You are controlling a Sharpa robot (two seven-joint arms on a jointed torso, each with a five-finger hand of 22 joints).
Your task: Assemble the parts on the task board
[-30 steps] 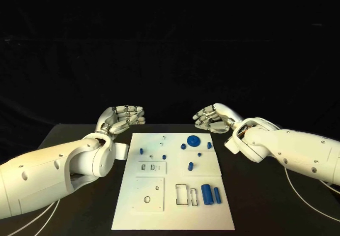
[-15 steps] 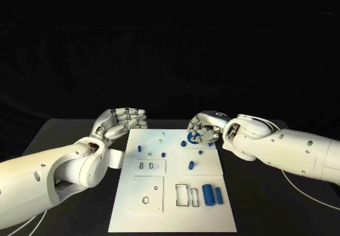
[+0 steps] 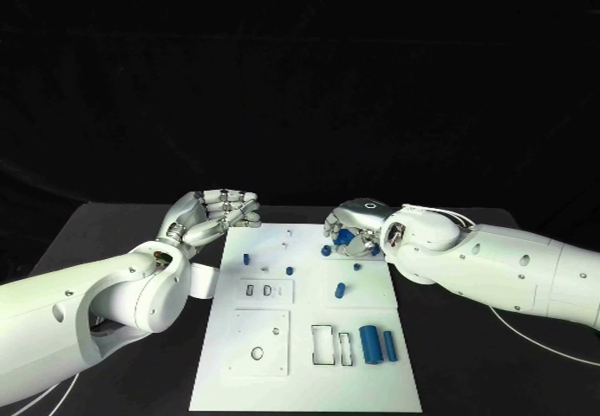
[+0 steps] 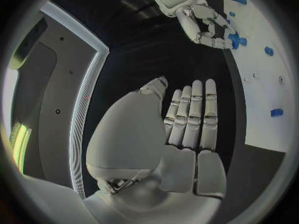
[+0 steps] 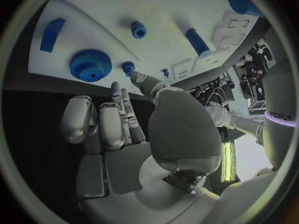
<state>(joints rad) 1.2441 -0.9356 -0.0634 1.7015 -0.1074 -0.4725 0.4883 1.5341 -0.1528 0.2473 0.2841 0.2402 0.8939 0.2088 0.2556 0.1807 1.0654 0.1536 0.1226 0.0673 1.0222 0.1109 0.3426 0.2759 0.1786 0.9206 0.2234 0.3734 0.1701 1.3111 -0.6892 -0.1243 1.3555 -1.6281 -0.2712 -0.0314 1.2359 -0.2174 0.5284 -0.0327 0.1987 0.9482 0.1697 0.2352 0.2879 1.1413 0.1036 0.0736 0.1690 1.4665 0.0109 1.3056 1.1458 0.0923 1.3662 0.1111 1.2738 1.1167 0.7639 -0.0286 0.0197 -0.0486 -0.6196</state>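
The white task board (image 3: 313, 381) lies in the middle of the table. My right hand (image 3: 354, 227) hovers over its far right corner, fingers loosely bent above the blue gear (image 5: 91, 65), which lies flat on the board (image 5: 162, 10). Its thumb tip reaches close to a small blue peg (image 5: 128, 66); nothing is held. My left hand (image 3: 215, 211) stays off the board's far left corner, fingers straight and side by side (image 4: 193, 119), empty. Two blue cylinders (image 3: 370, 343) lie at the board's near right, and a peg (image 3: 336, 291) stands mid-board.
Small blue pieces (image 3: 248, 259) dot the far half of the board. Rectangular slots (image 3: 322, 344) and a raised plate with a round hole (image 3: 257, 352) occupy the near half. Black table (image 3: 475, 364) surrounds the board on both sides.
My right hand has swung in from beyond the board's far right corner to sit over the blue gear. The left hand has barely moved.
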